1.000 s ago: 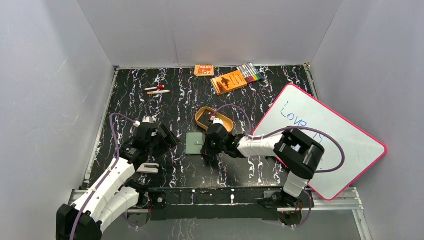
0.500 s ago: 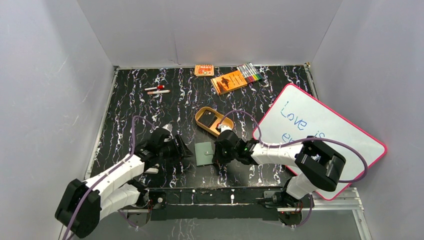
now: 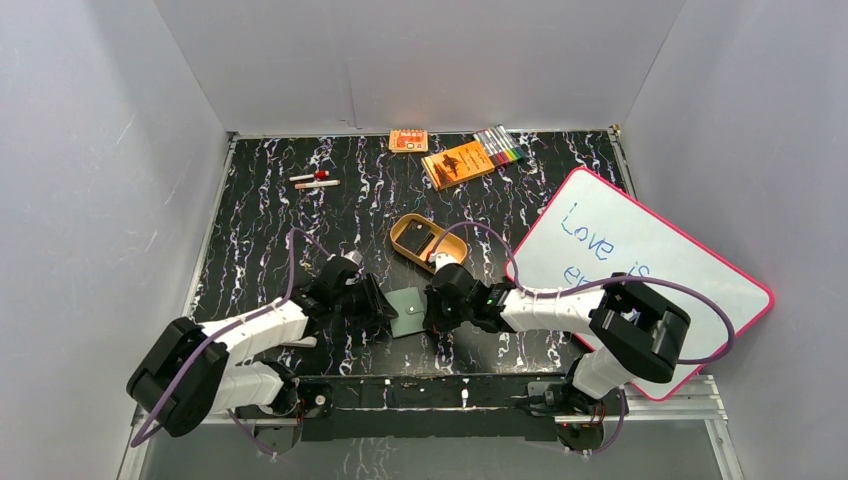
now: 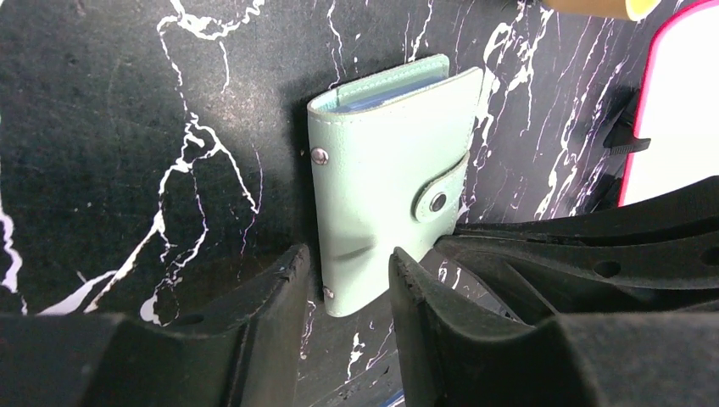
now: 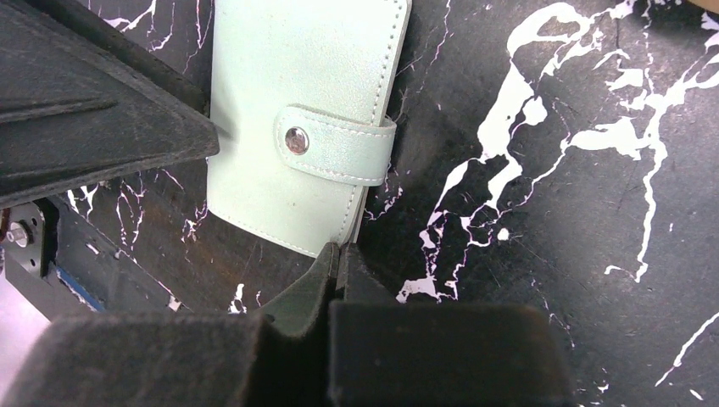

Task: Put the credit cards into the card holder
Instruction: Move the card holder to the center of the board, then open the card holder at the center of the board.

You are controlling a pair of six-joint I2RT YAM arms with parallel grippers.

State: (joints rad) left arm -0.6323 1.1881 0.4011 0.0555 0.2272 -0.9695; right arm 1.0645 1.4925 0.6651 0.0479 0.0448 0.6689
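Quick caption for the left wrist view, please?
Left hand, black fingers apart, straddles the near end of the closed sage-green snap-tab folding card holder on the black marbled table.

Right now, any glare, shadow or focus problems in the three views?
Top external: evenly lit and sharp, no glare on the whiteboard. Left wrist: card holder crisp, dark shadow along its left edge; left claw near-black with little detail. Right wrist: mild sheen on the snap tab; right claw out of focus in the foreground.
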